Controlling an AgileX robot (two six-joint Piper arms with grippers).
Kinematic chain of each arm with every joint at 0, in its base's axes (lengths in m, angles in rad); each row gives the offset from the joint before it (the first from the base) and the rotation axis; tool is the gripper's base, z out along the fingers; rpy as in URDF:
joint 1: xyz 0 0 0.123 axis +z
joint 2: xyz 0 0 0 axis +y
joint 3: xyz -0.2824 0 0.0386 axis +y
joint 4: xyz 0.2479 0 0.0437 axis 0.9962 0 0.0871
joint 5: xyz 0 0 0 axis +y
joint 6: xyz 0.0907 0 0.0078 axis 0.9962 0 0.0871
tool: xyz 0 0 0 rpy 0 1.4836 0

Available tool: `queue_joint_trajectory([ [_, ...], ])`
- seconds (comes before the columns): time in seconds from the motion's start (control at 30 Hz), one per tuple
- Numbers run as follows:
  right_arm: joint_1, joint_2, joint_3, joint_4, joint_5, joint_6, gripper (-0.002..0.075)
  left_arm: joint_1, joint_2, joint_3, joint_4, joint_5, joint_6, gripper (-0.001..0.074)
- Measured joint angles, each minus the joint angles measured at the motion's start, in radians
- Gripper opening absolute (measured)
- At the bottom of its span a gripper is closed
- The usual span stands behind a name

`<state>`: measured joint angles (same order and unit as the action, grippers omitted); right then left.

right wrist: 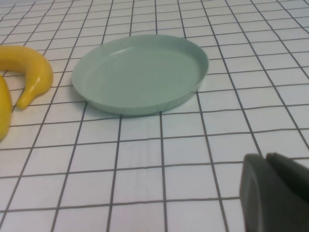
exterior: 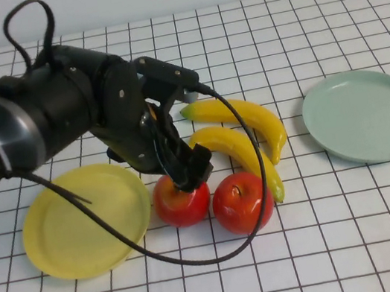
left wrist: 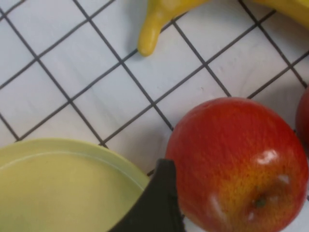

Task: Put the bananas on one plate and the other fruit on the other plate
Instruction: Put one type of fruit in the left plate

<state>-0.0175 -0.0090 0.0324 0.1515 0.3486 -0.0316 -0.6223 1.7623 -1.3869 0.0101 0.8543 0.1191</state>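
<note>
My left gripper (exterior: 187,175) is down over the left red apple (exterior: 181,201), which rests on the table beside the yellow plate (exterior: 80,221). In the left wrist view the apple (left wrist: 236,164) fills the space beside one dark finger (left wrist: 157,203); the other finger is out of frame. The second apple (exterior: 240,202) lies just right of the first. Two yellow bananas (exterior: 249,116) (exterior: 242,154) lie behind the apples. The pale green plate (exterior: 365,114) is empty at the right. My right gripper (right wrist: 265,157) is shut and empty, low over the table near the green plate (right wrist: 140,72).
The left arm's black cable (exterior: 200,260) loops over the table in front of the apples. The table is a white grid-lined surface. A banana tip (right wrist: 29,77) shows in the right wrist view, left of the green plate.
</note>
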Motion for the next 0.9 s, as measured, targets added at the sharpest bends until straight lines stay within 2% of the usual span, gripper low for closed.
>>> queue_joint_trajectory([
  [0.23,0.000,0.000,0.000,0.000,0.000,0.000,-0.0015,-0.004,0.083,-0.006,0.000,-0.005,0.000,0.0668],
  [0.9,0.000,0.000,0.000,0.000,0.000,0.000,-0.0015,-0.004,0.123,-0.014,0.002,-0.042,-0.002,0.0668],
])
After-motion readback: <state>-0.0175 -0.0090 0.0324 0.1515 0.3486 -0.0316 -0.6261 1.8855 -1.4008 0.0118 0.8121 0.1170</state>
